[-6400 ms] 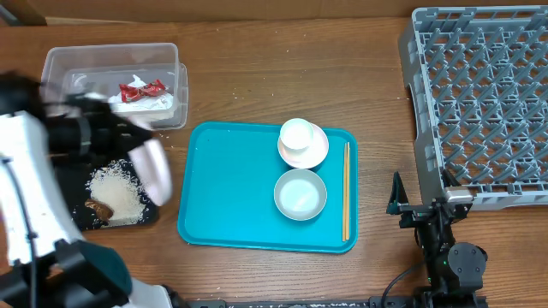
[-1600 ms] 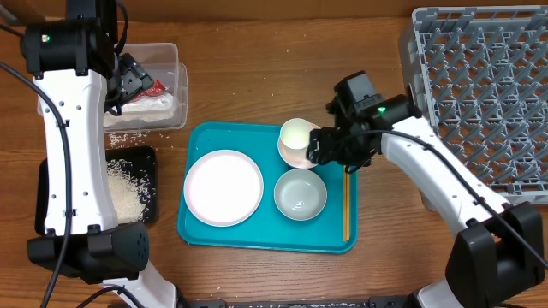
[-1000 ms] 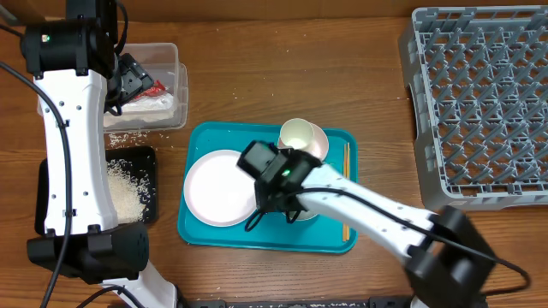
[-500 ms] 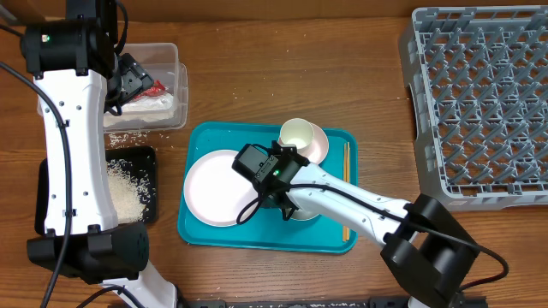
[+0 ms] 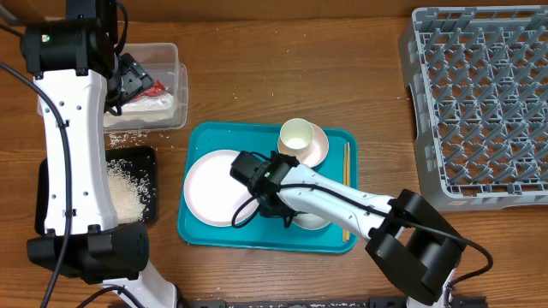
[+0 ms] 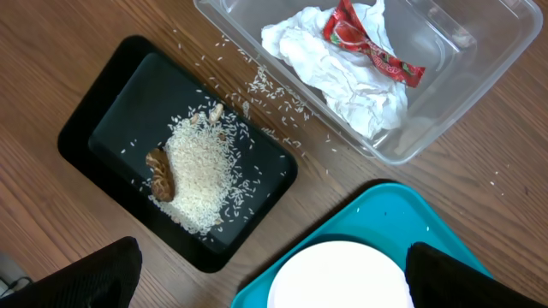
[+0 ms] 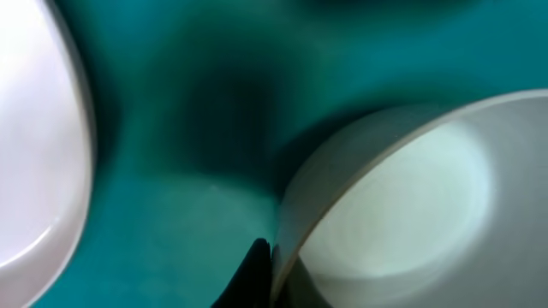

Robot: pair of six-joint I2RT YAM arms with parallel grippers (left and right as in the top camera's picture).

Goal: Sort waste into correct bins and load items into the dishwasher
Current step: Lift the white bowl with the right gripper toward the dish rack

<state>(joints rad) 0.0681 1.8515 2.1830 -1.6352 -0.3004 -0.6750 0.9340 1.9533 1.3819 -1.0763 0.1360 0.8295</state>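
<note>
Overhead camera: your right claw [image 5: 267, 195] sits low on the teal tray [image 5: 223, 137], between the plate [image 5: 210, 188] and the bowl [image 5: 310, 222]; the arm hides most of that bowl. Chopsticks [image 5: 346, 184] lie along the tray's right side, and the rack [image 5: 479, 94] is well apart. Left claw [image 5: 128, 79] hangs over the clear tub [image 5: 111, 56].

Left wrist: its fingers [image 6: 94, 274] are spread, nothing held. Tissue [image 6: 342, 68] and red wrapper [image 6: 368, 47] are in the tub, rice [image 6: 201, 175] in the black tray [image 6: 103, 128].

Right wrist: blurred. One fingertip [image 7: 255, 265] is just outside the bowl's rim; can't tell if it's clamped. Bowl looks rigid, slick and chippable, so pinch the wall over the rim and squeeze gently.
</note>
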